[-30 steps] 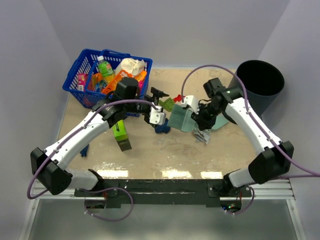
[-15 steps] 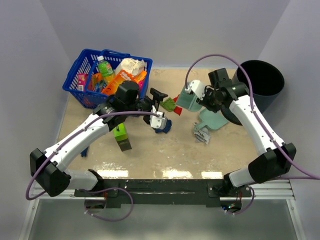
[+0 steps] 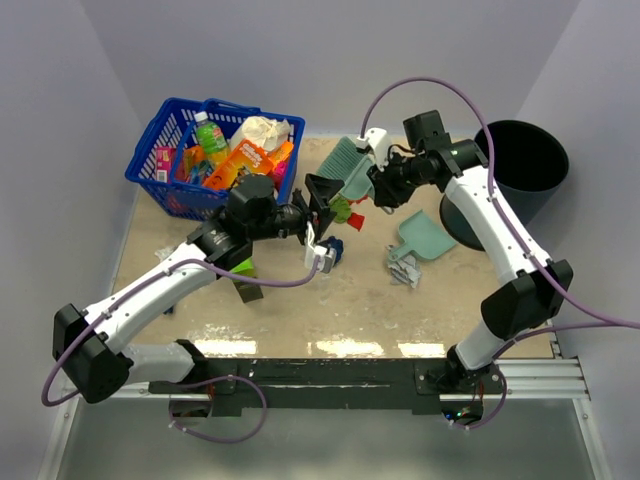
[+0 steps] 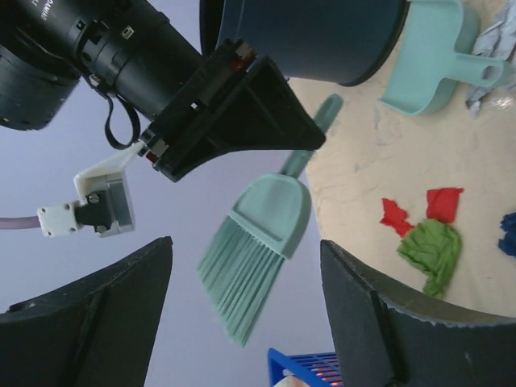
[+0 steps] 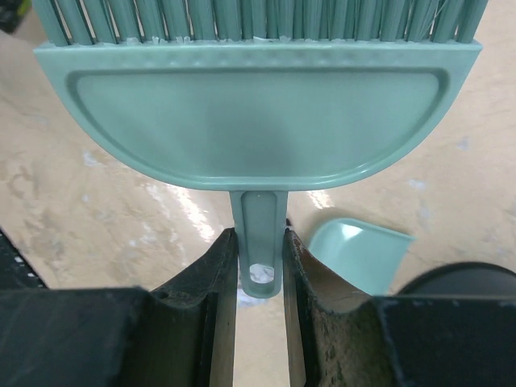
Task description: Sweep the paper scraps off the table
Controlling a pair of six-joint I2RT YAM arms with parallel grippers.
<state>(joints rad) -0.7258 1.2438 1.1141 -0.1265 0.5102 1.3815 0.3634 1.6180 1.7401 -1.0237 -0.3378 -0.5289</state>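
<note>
Paper scraps lie mid-table (image 3: 300, 300): a green wad (image 3: 340, 210), a red one (image 3: 357, 221), a dark blue one (image 3: 333, 248) and a whitish-grey one (image 3: 405, 268) by the teal dustpan (image 3: 425, 237). My right gripper (image 5: 260, 262) is shut on the handle of the teal brush (image 5: 258, 113), holding it in the air above the green and red scraps (image 4: 431, 248). My left gripper (image 4: 242, 322) stands open and empty, lying sideways beside the blue wad, and the brush (image 4: 258, 250) hangs beyond its fingers.
A blue basket (image 3: 215, 150) full of goods stands at the back left. The black bin (image 3: 520, 165) sits off the table's right rear corner. A green-and-black box (image 3: 240, 270) lies under my left forearm.
My right arm has lifted the brush from beside the dustpan and carried it back and to the left. My left gripper has swung right toward the scraps, its jaws a little narrower.
</note>
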